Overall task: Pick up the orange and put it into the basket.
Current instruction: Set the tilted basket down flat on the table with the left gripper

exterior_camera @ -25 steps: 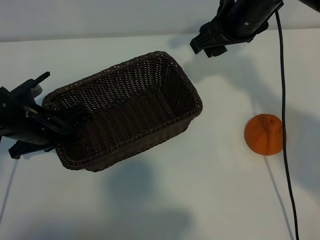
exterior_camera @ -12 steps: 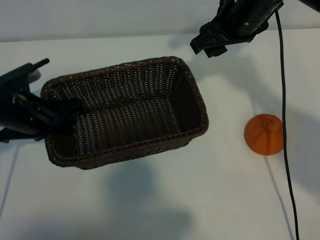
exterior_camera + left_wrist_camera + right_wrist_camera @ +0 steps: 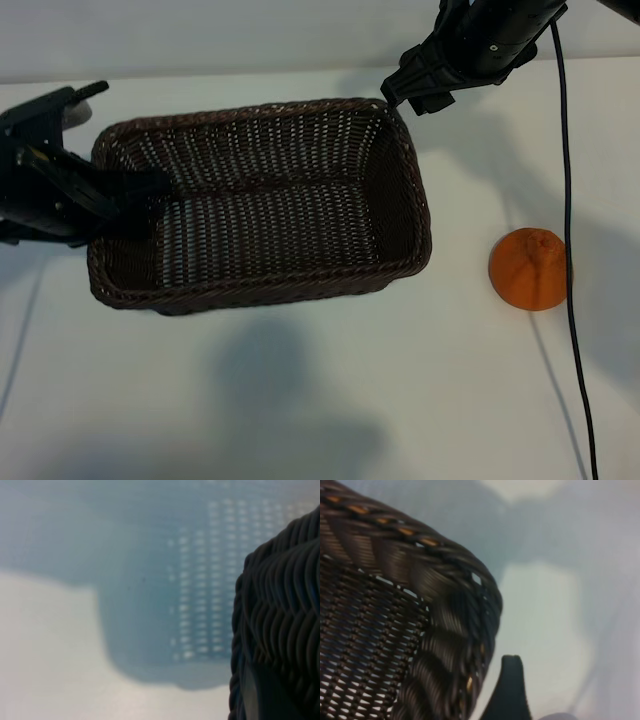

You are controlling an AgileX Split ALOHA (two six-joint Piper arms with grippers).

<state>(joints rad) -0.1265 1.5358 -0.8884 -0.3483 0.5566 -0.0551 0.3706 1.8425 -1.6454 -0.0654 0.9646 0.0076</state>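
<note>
Orange (image 3: 528, 268) sits on the white table (image 3: 330, 400) at right, well apart from the basket (image 3: 400, 262) and untouched. Dimpled matte skin should give good friction; likely firm but slightly yielding, light, and prone to roll, so take it across its widest part, jaws either side of the puckered stem end, with moderate squeeze. Basket is at centre-left, held off the table by its left end wall: left gripper (image 3: 120, 195) is clamped on that rim, one finger inside. Right gripper (image 3: 415, 92) hangs at far right, just beside the basket's far right corner, jaws spread wide and empty, well apart from the orange.
</note>
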